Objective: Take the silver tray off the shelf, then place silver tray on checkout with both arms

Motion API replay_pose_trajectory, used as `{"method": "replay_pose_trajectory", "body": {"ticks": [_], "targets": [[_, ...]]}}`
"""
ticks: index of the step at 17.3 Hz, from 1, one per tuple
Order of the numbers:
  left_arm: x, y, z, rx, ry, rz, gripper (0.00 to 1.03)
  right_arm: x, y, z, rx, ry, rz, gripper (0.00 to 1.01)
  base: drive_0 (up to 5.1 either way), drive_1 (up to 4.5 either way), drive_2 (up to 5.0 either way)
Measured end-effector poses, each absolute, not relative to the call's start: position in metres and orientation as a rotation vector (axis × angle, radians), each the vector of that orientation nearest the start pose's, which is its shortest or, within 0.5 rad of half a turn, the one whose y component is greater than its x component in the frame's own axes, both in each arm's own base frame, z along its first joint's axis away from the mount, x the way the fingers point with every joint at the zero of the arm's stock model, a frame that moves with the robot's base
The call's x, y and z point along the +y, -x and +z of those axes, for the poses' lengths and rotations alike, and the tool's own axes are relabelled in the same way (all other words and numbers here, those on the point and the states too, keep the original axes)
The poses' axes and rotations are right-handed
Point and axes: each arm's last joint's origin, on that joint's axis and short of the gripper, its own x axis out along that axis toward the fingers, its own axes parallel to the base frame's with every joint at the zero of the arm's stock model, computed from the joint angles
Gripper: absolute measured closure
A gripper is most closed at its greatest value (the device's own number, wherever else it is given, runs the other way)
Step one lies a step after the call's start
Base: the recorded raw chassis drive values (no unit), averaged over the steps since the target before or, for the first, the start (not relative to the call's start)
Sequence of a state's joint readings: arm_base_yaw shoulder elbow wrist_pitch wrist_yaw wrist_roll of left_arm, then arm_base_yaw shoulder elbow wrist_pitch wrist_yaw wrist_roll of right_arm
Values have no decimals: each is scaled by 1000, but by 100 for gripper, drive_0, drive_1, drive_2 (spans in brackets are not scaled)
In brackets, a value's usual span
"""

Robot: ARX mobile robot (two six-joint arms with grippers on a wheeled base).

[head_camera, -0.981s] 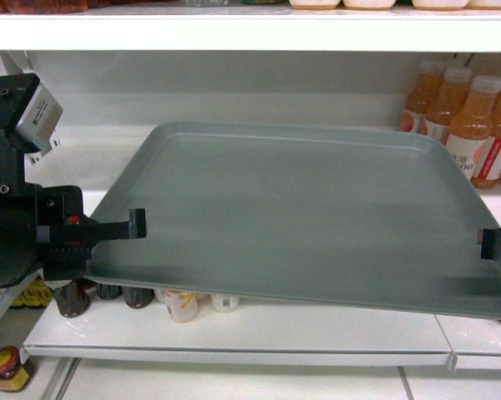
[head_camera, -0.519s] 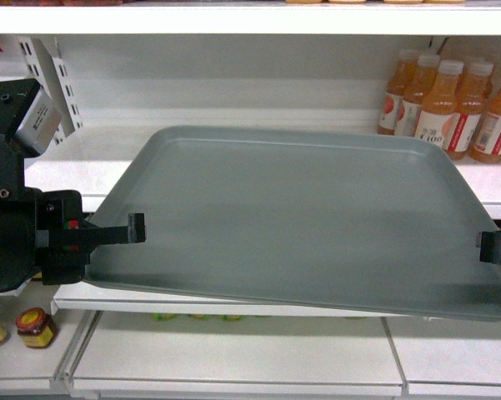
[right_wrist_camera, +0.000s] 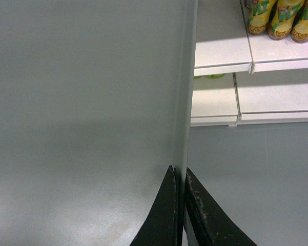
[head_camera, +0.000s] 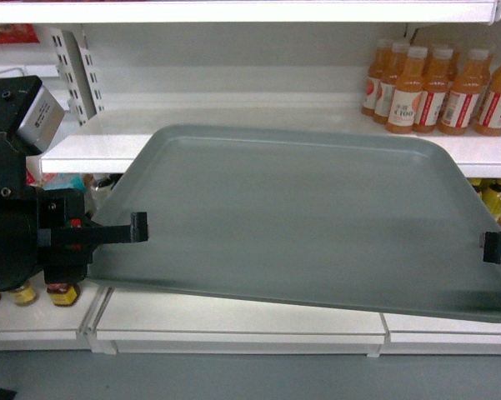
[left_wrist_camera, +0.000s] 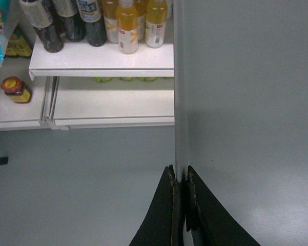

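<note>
1. Both claws have the silver tray (head_camera: 300, 221) pinched at opposite short edges, and it hangs in the air in front of the shelf (head_camera: 233, 133), clear of the board.
2. Left claw (left_wrist_camera: 180, 177): the wrist view shows its two black fingers squeezed together on the tray's raised rim, with grey floor below to the left.
3. Right claw (right_wrist_camera: 179, 177): same story on the other side, fingers clamped on the rim, only a sliver of it visible at the edge of the head view.
4. The tray sits slightly tilted in the head view, its right near corner a touch lower than the left. Nothing rides on it.
5. Orange juice bottles (head_camera: 438, 92) stand on the shelf behind and to the right, well apart from the tray.
6. My read: the take-off step looks done, and this is the carry. The checkout is not in any view.
7. Next calls for turning or driving toward the checkout while both arms hold level and evenly spaced, or the thin rim grip may slip.
</note>
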State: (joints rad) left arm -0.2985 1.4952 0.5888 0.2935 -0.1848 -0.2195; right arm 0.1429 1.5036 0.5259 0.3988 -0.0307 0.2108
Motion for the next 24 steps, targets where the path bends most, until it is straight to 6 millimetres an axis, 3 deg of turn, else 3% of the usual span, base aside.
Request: {"method": "replay_pose_trajectory", "body": {"ticks": [24], "targets": [[-76,-266,156,603,66,-43,100,40,-267,145,592,-174,108,98,12,-416,441]]}}
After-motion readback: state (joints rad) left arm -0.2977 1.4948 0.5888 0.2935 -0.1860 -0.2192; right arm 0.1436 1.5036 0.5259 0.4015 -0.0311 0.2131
